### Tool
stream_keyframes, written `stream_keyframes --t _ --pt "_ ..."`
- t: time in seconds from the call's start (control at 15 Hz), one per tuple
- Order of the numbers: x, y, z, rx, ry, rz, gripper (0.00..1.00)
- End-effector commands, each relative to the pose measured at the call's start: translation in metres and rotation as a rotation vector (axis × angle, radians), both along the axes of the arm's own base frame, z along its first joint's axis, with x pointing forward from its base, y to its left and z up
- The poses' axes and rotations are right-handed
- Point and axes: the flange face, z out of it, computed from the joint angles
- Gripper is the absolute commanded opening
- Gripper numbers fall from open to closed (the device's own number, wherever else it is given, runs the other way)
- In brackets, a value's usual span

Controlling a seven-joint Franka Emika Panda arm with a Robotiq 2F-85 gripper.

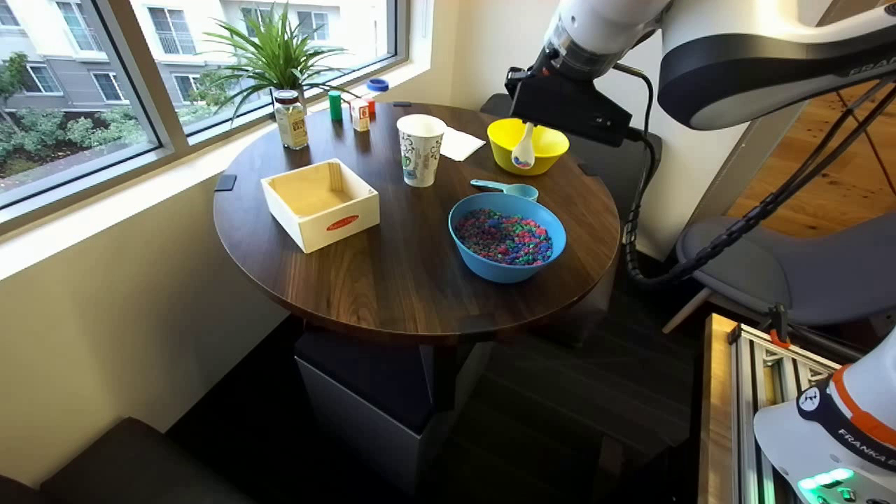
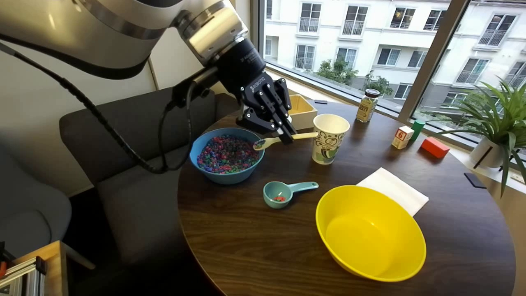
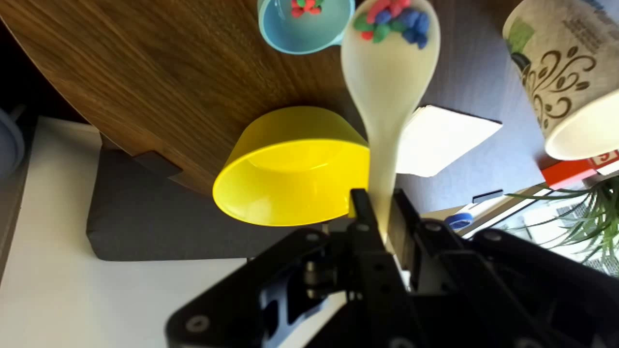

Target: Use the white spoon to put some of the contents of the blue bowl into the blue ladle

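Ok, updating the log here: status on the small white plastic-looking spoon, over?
Black gripper shut on white spoon, aloft. Tiny multicoloured pieces in its scoop; round light-blue ladle holds a few. Nothing seen between spoon and ladle.

Your arm (image 1: 749, 21): white, rounded shells and a black panel (image 1: 735, 68), its lettering cut off
Your base (image 1: 791, 430), near right in an exterior view: white; orange ring (image 1: 859, 411); black band (image 1: 833, 421) lettered FRANKA; round emblem (image 1: 809, 399); green lights (image 1: 826, 479)
Your cable (image 1: 635, 234): black, ribbed
Your wrist (image 1: 602, 24): white; grey metallic ring (image 1: 577, 57); black coupling (image 2: 242, 63), print too small to read
Your gripper (image 3: 378, 197): black bars and joints, pale screws (image 3: 434, 226), ROBOTIQ in white
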Motion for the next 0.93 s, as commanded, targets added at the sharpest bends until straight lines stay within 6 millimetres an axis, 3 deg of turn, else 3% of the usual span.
stream_keyframes --t 0.0,0.4,0.47,0.87 --pt "0.000 -0.004 0.000 0.003 0.000 -0.001 0.13" --pt "0.000 -0.004 0.000 0.006 0.001 -0.001 0.13" --pt "0.000 -0.004 0.000 0.006 0.001 -0.001 0.03" --pt "0.011 -0.046 0.000 -0.007 -0.007 -0.068 0.03"
